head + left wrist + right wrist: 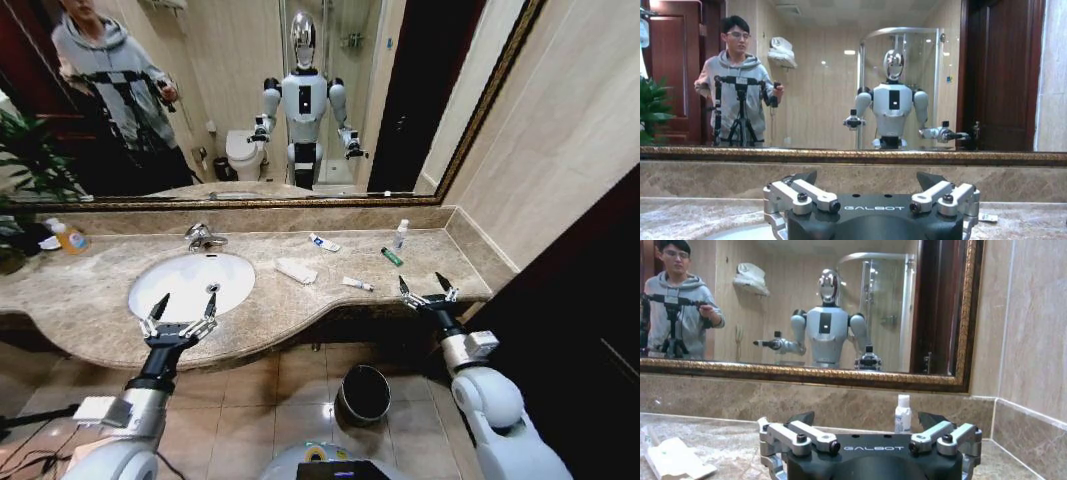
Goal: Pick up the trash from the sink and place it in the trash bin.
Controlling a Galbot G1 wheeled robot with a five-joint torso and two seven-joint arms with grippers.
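Observation:
The white oval sink (190,283) sits in the beige marble counter (100,290) with nothing in its basin. The trash lies on the counter to its right: a flat white packet (296,271), a white-and-blue tube (323,242), a small white tube (357,284), a green tube (391,256) and a clear bottle (401,234). My left gripper (180,315) hovers open at the basin's front rim. My right gripper (427,290) is open at the counter's front edge, near the green tube. On the floor below stands the dark round trash bin (364,393). The right wrist view shows the bottle (903,412) and the packet (677,460) beyond the right gripper (867,420).
A chrome faucet (203,237) rises behind the basin. At the far left an orange soap bottle (68,237) stands beside a plant (25,160). A framed mirror (250,100) lines the back wall, a tiled wall closes the right side, and a dark door panel (580,300) stands beside my right arm.

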